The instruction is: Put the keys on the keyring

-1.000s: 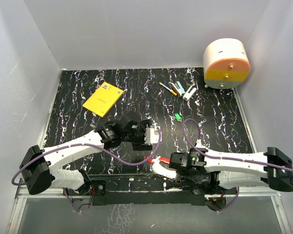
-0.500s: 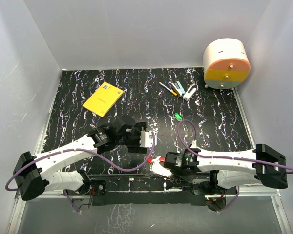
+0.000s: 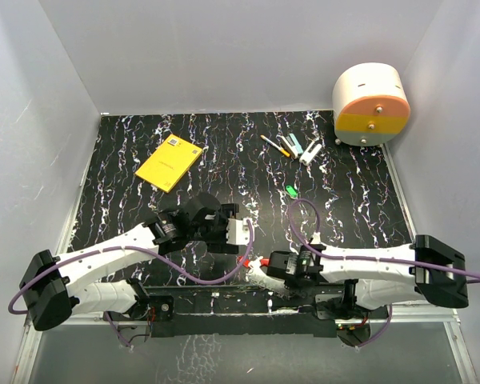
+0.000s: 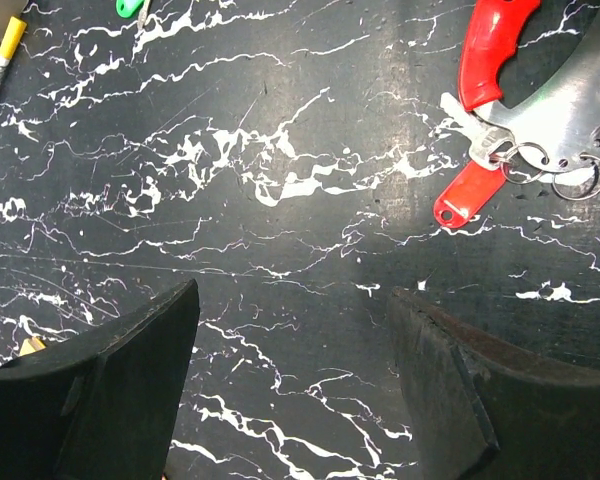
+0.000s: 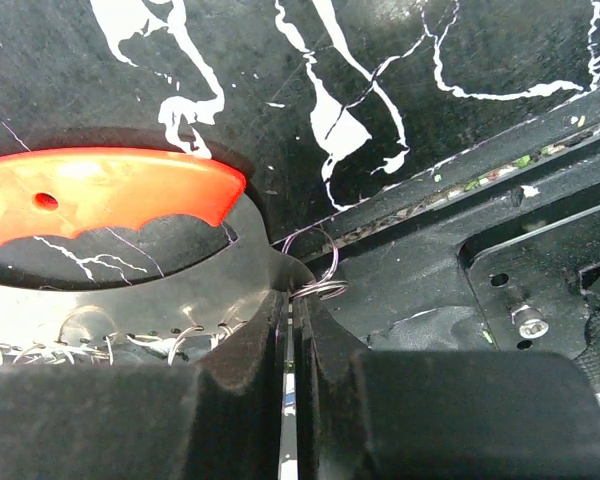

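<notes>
The keyring is a silver plate (image 4: 565, 105) with a red grip (image 4: 495, 45) and several small wire rings (image 4: 527, 158); it lies at the table's near edge (image 3: 260, 274). A red key (image 4: 467, 192) and a whitish key (image 4: 467, 112) lie against the plate's ring edge; whether they hang on a ring I cannot tell. My right gripper (image 5: 290, 300) is shut on the plate's thin edge, just below one wire ring (image 5: 317, 265), with the red grip (image 5: 100, 190) to its left. My left gripper (image 4: 292, 292) hovers open over bare table, left of the keys, holding nothing.
A yellow notebook (image 3: 170, 162) lies at the back left. Pens and markers (image 3: 292, 146) and a small green piece (image 3: 291, 191) lie at the back right. A round white, orange and yellow container (image 3: 371, 104) stands in the far right corner. A black rail (image 5: 450, 250) borders the near edge.
My right gripper has closed on the keyring's plate after sliding a little left. My left arm drew slightly back toward the near left and stays open.
</notes>
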Available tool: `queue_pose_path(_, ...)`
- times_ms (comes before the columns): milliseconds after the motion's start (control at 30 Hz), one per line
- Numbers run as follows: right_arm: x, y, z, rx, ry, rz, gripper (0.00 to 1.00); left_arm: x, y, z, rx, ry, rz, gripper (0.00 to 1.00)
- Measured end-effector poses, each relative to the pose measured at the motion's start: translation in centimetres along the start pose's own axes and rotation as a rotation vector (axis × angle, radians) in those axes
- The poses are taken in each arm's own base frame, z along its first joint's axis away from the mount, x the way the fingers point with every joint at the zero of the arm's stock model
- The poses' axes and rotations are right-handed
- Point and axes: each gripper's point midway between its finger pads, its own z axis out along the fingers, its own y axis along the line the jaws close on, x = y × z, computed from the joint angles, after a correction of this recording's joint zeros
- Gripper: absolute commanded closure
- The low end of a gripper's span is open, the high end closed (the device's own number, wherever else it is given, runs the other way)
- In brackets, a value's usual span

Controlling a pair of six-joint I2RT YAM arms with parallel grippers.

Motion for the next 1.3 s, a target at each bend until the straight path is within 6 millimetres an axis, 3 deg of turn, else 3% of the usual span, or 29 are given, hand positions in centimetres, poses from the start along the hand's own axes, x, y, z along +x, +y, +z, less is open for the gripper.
queue_pose_path(133, -0.2, 0.9, -0.2, 0.021, -0.03, -0.033, 0.92, 0.3, 0.2, 0.0, -0.011, 0.011, 0.003, 0.26)
queue_pose_path(400, -2.7, 8.9, -2.2, -0.097, -0.197, -0.074, 0.92, 0.4, 0.9, -0.4, -0.045, 0.009, -0.041, 0.27)
queue_pose_path(433, -3.1, 9.9, -2.4, -0.11, -0.207, -0.08, 0.89, 0.3, 1.6, -0.9, -0.079, 0.004, -0.051, 0.26)
queue_pose_path(567, -5.2, 12.2, -1.9, -0.155, -0.201, -0.082, 0.5, -0.9, 3.6, -3.1, -0.183, -0.049, -0.053, 0.25)
queue_pose_path(600, -5.8, 12.6, -1.8, -0.168, -0.201, -0.071, 0.39, -1.2, 3.7, -3.4, -0.189, -0.062, -0.048, 0.28)
queue_pose_path(633, -6.5, 12.8, -1.6, -0.18, -0.205, -0.061, 0.36, -1.4, 3.8, -3.7, -0.197, -0.073, -0.046, 0.32)
queue_pose_path(767, -6.7, 11.8, -1.5, -0.196, -0.201, -0.101, 0.35, -0.9, 3.7, -3.2, -0.186, -0.07, -0.06, 0.34)
queue_pose_path(900, -7.1, 11.0, -3.2, -0.255, -0.209, -0.12, 0.37, 1.1, 3.3, -1.3, -0.132, -0.017, -0.11, 0.29)
queue_pose_path(1067, -9.4, 9.7, -3.5, -0.271, -0.236, -0.109, 0.37, 2.7, 2.5, 0.9, -0.064, 0.019, -0.18, 0.25)
queue_pose_path(1300, -10.9, 7.9, -2.0, -0.232, -0.247, -0.135, 0.49, 1.2, 1.9, 3.8, 0.049, -0.034, -0.239, 0.25)
